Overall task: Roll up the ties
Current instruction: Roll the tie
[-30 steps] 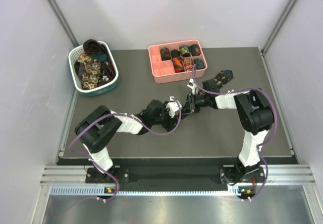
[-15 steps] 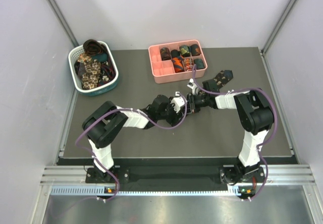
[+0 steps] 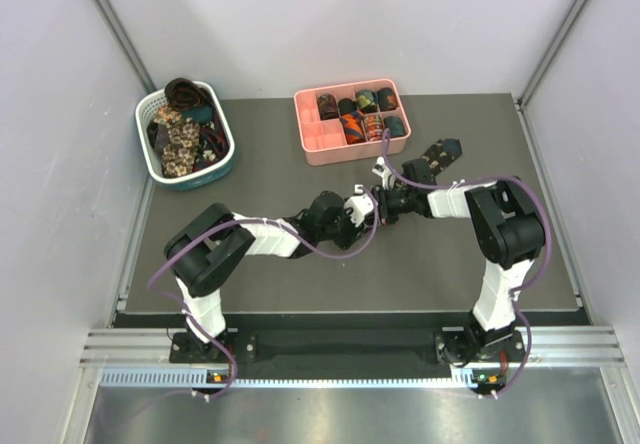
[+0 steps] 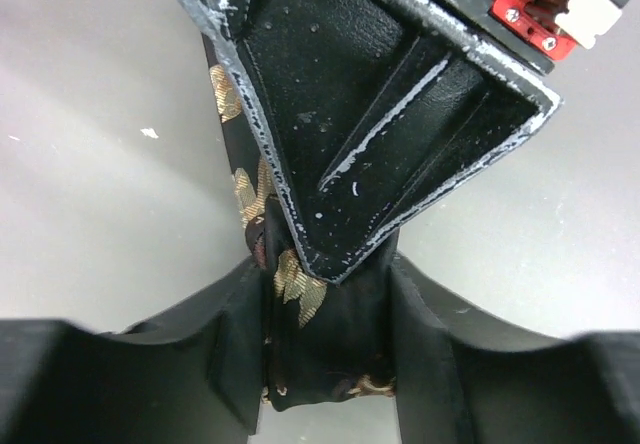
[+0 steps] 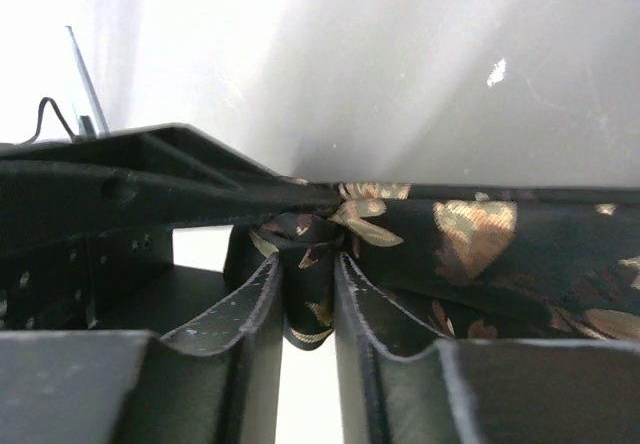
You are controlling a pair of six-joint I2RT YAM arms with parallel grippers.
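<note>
The right gripper (image 5: 306, 294) is pinching a fold of the dark floral tie (image 5: 480, 234) at mid-table; the left gripper (image 4: 325, 364) is clamping the same strip just beside it; the pink tray (image 3: 312, 144) is holding coiled ties (image 3: 365, 101); the basket (image 3: 150, 162) is holding loose ties (image 3: 182, 136).

This is a robot lab test cell. The table (image 3: 250, 179) is boxed in on three sides by plain white walls (image 3: 300, 24) set in bare metal posts (image 3: 112, 24). Along its near edge runs an aluminium rail (image 3: 130, 344) with the left arm (image 3: 215, 254) and right arm (image 3: 505, 234) bolted on, trailing purple cables (image 3: 541, 212). At its far edge sit props: a basket (image 3: 195, 178) of ties (image 3: 178, 134) and a tray (image 3: 322, 142).
</note>
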